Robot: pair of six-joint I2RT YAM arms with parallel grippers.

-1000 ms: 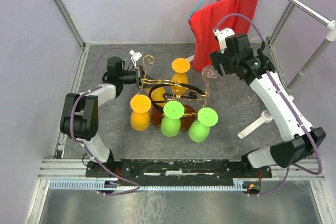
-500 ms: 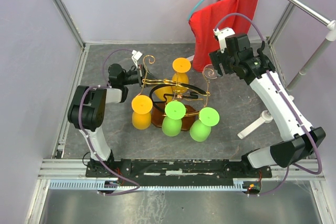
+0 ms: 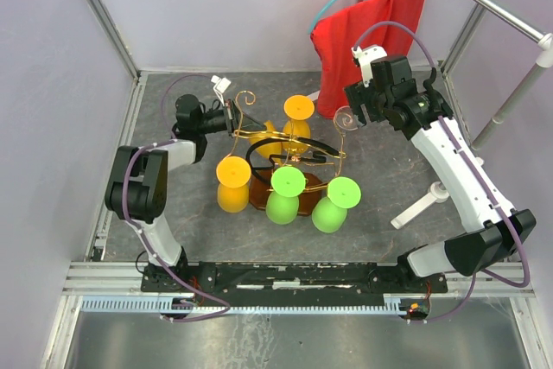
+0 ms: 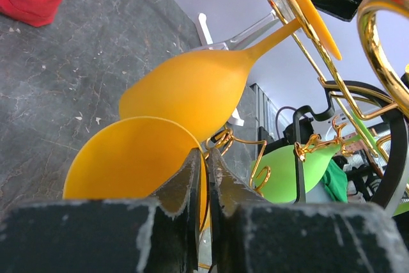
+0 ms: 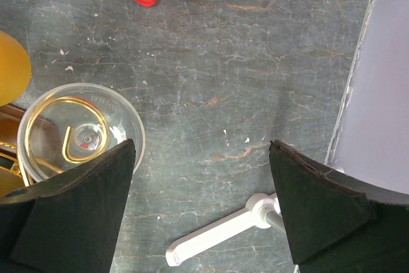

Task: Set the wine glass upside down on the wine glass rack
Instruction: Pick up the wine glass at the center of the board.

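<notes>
Overhead, saw the dark stone-look table (image 3: 389, 170) with a red cloth (image 3: 371, 41) hanging at the back. Found the wine glass rack (image 3: 251, 133) mid-table, with two orange glasses (image 3: 232, 183) and two green glasses (image 3: 281, 196) hung bowl-down off its copper wire arms. Spotted the clear wine glass (image 3: 346, 117) foot-up on the rack's far right curl, just beside the right gripper (image 3: 363, 114). Placed the left gripper (image 3: 229, 112) at the rack's far left curl. Noted a white peg (image 3: 422, 205) lying flat on the table near the right arm.

Got from the right wrist view what overhead hid: jaws of the right gripper (image 5: 201, 158) spread wide, clamped on nothing; wine glass (image 5: 80, 133) foot at the left finger's edge, gold curl showing through it. Got from the left wrist view the left gripper (image 4: 206, 158) with jaws pressed together, one orange glass's rim pinched between the tips, another just past them. Could not tell there whether any wire was pinched.
</notes>
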